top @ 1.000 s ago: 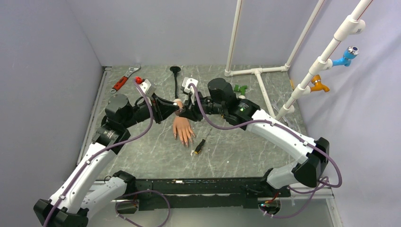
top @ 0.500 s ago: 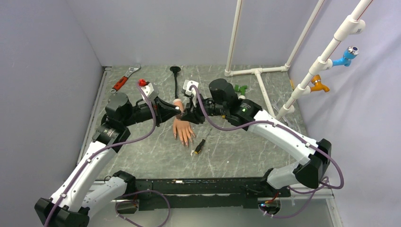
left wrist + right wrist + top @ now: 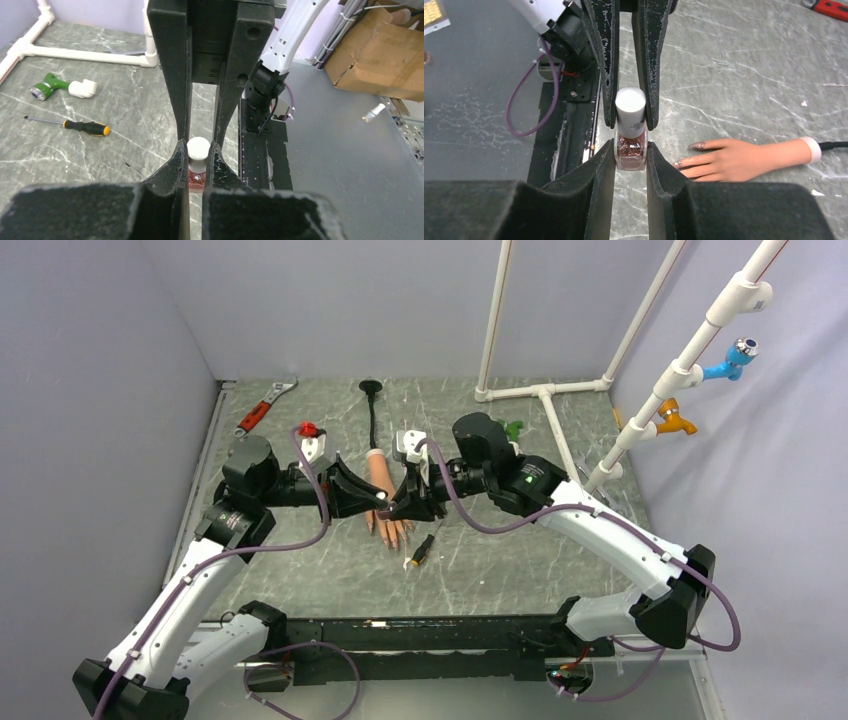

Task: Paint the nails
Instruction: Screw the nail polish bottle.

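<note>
Right now both arms are meeting over the middle of the grey marbled desk (image 3: 300, 560), sharing one small glass bottle (image 3: 630, 150) of reddish glitter polish that is standing upright between them. The right fingers (image 3: 607, 157) are clenching the bottle's glass body from both sides. The left fingers (image 3: 178, 159) are reaching in from the opposite side and grasping its round white cap (image 3: 198, 147). The bottle is not resting on the desk but being held well above it.

A peach rubber mannequin hand (image 3: 734, 159) is lying flat, palm down. In the overhead view its wrist is pointing toward 12 o'clock, where a thin black stalk (image 3: 373, 425) is running on, and its fingertips are pointing toward 6 o'clock. The small nails (image 3: 696, 145) are sitting at that 6 o'clock end, showing just below the meeting arms. From the right wrist camera they are lying near the bottle at about 3 o'clock, not touching it.

A black-and-yellow-handled screwdriver (image 3: 420, 552) is lying at 5 o'clock from the mannequin hand, and a red-handled metal wrench (image 3: 262, 410) is lying toward 10 o'clock on the desk.
</note>
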Robot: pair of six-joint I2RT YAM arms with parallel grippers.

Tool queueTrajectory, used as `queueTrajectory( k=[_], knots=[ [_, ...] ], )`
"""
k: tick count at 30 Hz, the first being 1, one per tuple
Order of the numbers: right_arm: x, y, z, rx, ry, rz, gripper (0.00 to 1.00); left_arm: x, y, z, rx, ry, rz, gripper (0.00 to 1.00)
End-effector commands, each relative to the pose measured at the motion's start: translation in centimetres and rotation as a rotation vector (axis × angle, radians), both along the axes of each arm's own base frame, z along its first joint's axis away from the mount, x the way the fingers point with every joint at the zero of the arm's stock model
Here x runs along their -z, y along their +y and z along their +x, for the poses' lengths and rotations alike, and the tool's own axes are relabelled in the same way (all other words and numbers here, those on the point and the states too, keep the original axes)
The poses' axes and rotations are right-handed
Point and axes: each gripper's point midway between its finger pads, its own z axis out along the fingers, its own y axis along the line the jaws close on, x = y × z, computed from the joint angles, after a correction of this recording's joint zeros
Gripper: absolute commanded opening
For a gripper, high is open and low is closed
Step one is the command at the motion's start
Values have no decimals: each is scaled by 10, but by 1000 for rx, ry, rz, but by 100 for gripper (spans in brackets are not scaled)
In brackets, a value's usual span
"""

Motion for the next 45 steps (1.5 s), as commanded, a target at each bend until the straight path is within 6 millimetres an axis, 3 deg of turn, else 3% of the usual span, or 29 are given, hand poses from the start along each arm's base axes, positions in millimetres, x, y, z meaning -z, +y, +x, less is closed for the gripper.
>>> queueTrajectory(
  k=[1,5,8,11,15,17,26,33,45],
  knots=[
    [-37,4,-18,-120,-96,113,0,-10,-2,-19,114,-40,-9,0],
    [-34,5,-17,-124,-90,101,0,-11,-2,-17,96,-46,-8,0],
    [-32,5,-16,-116,-89,98,0,-11,-1,-13,58,-46,-8,26],
    [-31,4,-13,-101,-93,93,0,-12,0,-7,18,-50,-10,67],
    [-26,5,-5,-55,-98,80,0,-16,7,7,-104,-75,-22,94],
    [-25,5,0,-27,-101,75,0,-19,10,10,-142,-87,-35,94],
    [-24,4,50,249,-146,65,0,-12,13,30,-247,-28,-21,70],
    [-16,8,65,312,-138,52,0,-5,20,52,-380,7,-24,66],
    [-11,15,67,294,-122,36,0,-3,21,59,-418,35,-35,56]
  ],
)
